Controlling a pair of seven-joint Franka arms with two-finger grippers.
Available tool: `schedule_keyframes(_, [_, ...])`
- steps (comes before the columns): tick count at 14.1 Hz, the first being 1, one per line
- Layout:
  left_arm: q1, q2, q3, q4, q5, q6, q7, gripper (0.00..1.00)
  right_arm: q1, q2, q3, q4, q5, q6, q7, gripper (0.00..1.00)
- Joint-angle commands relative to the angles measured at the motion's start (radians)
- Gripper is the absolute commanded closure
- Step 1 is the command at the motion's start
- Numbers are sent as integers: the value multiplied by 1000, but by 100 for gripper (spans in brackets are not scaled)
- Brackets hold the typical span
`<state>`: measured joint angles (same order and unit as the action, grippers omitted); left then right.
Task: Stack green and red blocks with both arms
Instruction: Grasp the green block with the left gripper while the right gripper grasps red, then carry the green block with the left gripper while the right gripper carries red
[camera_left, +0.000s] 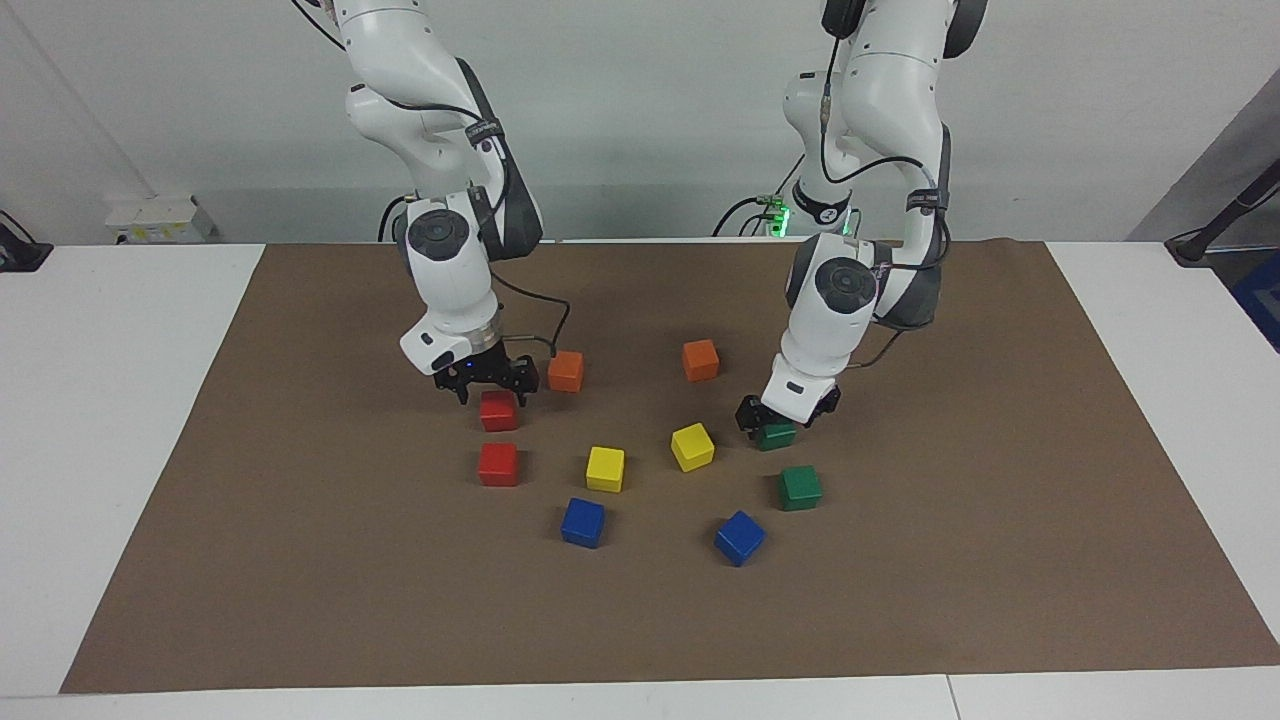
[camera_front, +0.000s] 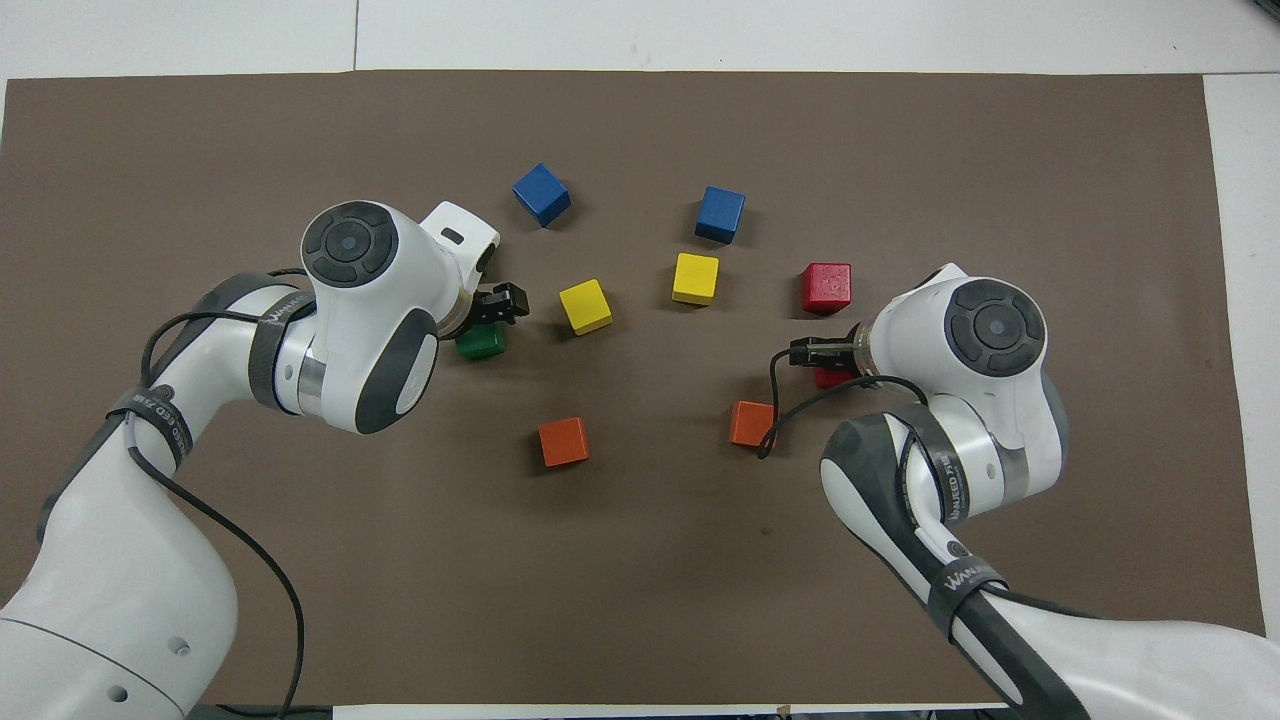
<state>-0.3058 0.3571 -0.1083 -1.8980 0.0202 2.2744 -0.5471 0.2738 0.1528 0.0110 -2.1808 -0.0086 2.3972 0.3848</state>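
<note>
Brown mat (camera_left: 300, 560) on white counter (camera_left: 110, 420), left gripper (camera_left: 785, 418) fingers spread astride a green block (camera_left: 776, 434), right gripper (camera_left: 490, 385) fingers spread above a red block (camera_left: 498, 411), two cubes each of green, red, orange, yellow, blue.

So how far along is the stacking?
Nothing is stacked: all ten blocks sit singly on the mat. The open left claw is over the nearer green block, the open right claw over the nearer red block. Grasping, lifting and placing remain.

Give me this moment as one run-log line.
left gripper: open, low over nearer green block | right gripper: open, over nearer red block | stacks: none yet
</note>
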Motion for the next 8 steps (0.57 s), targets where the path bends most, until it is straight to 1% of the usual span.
schedule_keyframes(1, [-13,12,12,-15,43,31,-1,0,2,13,1,-19,-4,40,17,0])
schedule_keyframes(2, [-13,14,12,-15,46,31,-1,0,2,17,1,-19,-4,45,17,0])
schedule_keyframes(3, [-13,14,12,-15,47,31,-1,0,2,20,1,-19,-4,46,13,9])
schedule_keyframes(4, [-13,14,12,-15,47,33,-1,0,2,22,1,-19,-4,40,-7,36])
schedule_keyframes(5, [-15,16,12,-16,49,43,1,9,1,22,1,-19,-4,28,-39,64])
schedule_keyframes(6, [-19,16,12,-16,49,51,1,28,-4,21,1,-17,-4,14,-53,86])
schedule_keyframes(7, [-19,16,12,-16,52,53,1,42,-13,21,1,-2,-4,-25,-63,100])
schedule_keyframes(8, [-29,14,12,-25,76,56,-2,69,-19,19,0,34,-4,-79,-73,100])
